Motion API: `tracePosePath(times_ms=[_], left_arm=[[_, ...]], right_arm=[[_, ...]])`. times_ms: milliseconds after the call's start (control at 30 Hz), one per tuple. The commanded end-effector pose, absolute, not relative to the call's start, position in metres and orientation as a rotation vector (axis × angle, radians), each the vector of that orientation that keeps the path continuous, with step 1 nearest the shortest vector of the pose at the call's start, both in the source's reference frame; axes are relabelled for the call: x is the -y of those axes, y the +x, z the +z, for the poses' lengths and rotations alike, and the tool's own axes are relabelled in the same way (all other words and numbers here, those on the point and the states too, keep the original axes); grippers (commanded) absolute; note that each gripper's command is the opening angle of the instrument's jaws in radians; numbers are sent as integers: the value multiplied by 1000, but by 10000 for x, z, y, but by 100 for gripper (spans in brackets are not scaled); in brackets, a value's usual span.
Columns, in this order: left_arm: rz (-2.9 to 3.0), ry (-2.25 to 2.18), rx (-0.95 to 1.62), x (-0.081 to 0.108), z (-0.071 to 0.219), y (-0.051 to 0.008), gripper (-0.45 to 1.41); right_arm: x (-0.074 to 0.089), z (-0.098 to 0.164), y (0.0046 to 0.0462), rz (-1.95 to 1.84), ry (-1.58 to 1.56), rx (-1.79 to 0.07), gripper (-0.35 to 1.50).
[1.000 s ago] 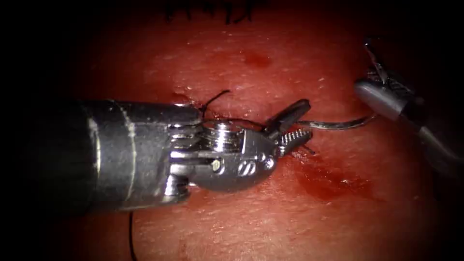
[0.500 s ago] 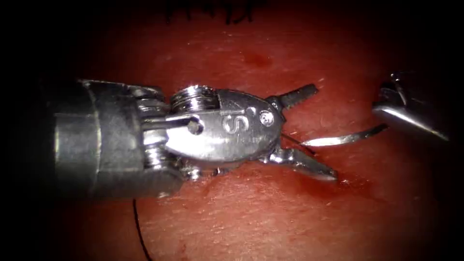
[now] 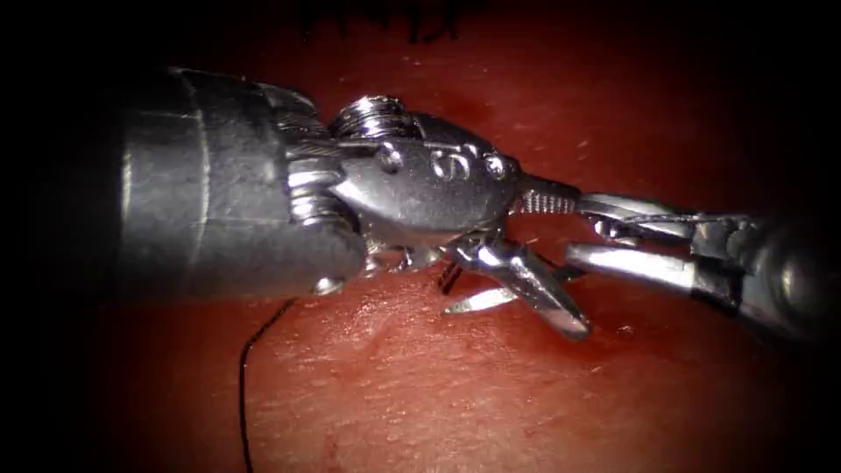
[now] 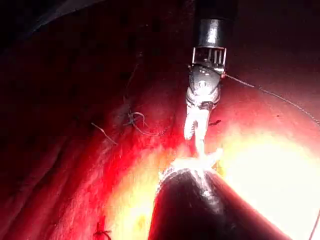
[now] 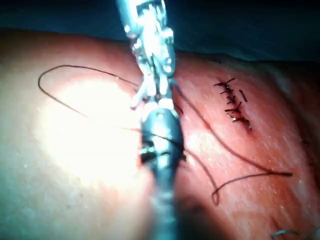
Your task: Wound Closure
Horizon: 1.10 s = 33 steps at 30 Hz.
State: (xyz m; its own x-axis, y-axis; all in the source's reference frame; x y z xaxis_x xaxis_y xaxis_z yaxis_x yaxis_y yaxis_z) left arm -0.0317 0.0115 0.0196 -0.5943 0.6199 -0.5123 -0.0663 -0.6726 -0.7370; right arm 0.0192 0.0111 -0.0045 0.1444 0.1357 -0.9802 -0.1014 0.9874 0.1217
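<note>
Endoscope view: left tool (image 3: 547, 263) gapes around the needle (image 3: 477, 301) tip; right tool (image 3: 587, 232), spread, holds nothing. Grip squarely behind the point (my judgement).

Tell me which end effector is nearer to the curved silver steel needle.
Left. The left end effector is open around the curved silver steel needle, with its lower jaw crossing it. The right end effector is open just to the needle's right.

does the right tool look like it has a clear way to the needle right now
Probably not. In the endoscope view the needle lies on the tissue under the left tool's open jaws, whose lower jaw crosses it between the needle and the right tool.
</note>
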Motion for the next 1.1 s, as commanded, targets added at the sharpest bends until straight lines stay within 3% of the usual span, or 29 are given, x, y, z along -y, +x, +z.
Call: tracePosePath(times_ms=[33,200,333,467,633,967,1000,1067,1100], left_arm=[[2301,-1102,993,-114,201,-321,61],[2268,-1092,1164,-110,200,-320,44],[2259,-1091,1245,-108,197,-320,44],[2254,-1088,1295,-112,196,-322,32],[2254,-1082,1338,-114,202,-320,-45],[2200,-1006,1347,-115,211,-316,-45],[2192,-1019,1329,-116,211,-316,-45],[2161,-1050,1274,-118,211,-315,-45],[2149,-1064,1248,-119,212,-315,-45]], right_arm=[[-109,-41,199,156,29,-1420,-35],[-104,-41,200,104,26,-1419,-35],[-102,-40,199,84,23,-1424,-35],[-99,-39,200,76,19,-1425,-35],[-97,-41,201,69,16,-1427,-35],[-94,-43,201,79,-7,-1408,-35],[-94,-43,201,100,-13,-1394,-6],[-94,-43,202,195,-14,-1348,89],[-94,-44,202,234,-30,-1327,108]])
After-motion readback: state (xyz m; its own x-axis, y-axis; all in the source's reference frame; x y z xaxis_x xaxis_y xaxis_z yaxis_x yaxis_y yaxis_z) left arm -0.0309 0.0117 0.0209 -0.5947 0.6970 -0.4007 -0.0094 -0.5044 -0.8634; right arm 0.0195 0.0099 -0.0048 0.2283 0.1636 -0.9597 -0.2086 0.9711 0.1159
